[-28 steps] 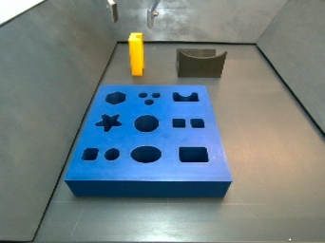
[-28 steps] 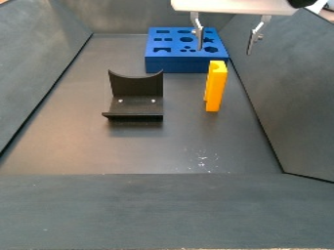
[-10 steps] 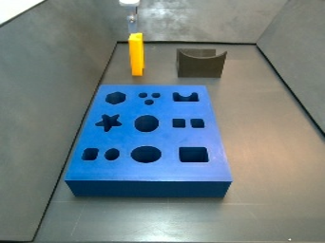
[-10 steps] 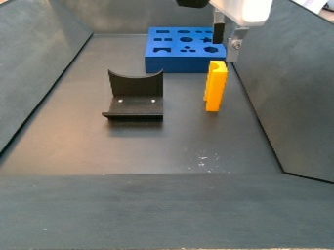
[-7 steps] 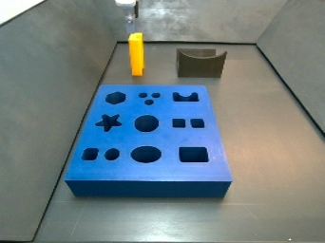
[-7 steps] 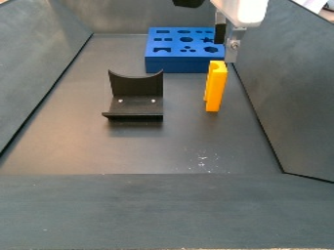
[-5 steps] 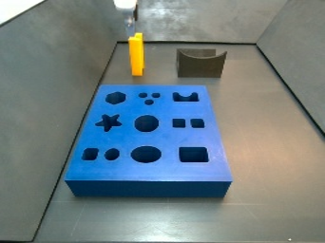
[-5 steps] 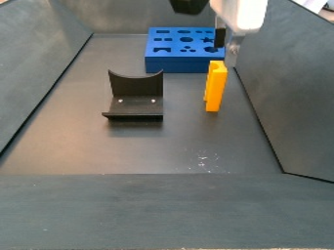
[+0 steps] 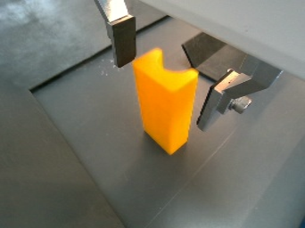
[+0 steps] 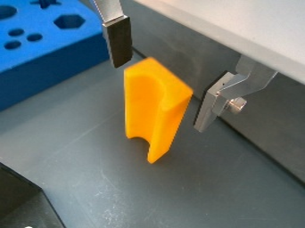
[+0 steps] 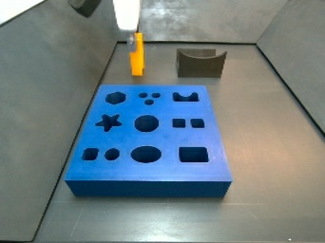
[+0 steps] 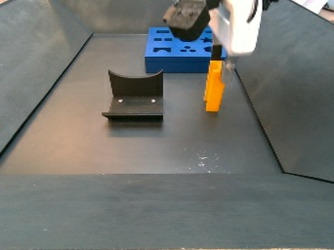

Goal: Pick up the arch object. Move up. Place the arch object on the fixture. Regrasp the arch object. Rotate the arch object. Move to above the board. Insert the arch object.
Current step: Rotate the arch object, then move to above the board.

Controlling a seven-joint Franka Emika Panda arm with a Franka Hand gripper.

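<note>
The arch object (image 9: 165, 102) is a bright orange-yellow block standing upright on the dark floor, its notched end up. It also shows in a wrist view (image 10: 152, 111) and in both side views (image 11: 136, 59) (image 12: 214, 88). My gripper (image 9: 169, 71) is open and straddles the block's top, one finger on each side with a gap to the block, as the other wrist view (image 10: 165, 73) also shows. In the side views it hangs just over the block (image 11: 135, 36) (image 12: 221, 59). The fixture (image 11: 200, 63) (image 12: 135, 95) stands empty beside the block. The blue board (image 11: 152, 142) (image 12: 181, 51) lies flat.
Grey walls (image 11: 64, 76) enclose the floor, and the arch object stands close to one of them. The fixture's corner (image 9: 209, 55) shows behind the block in a wrist view, and the board's edge (image 10: 48, 49) lies beside it in a wrist view.
My gripper has come down from above until its fingers reach either side of the arch object's top. The block, fixture and board have not moved.
</note>
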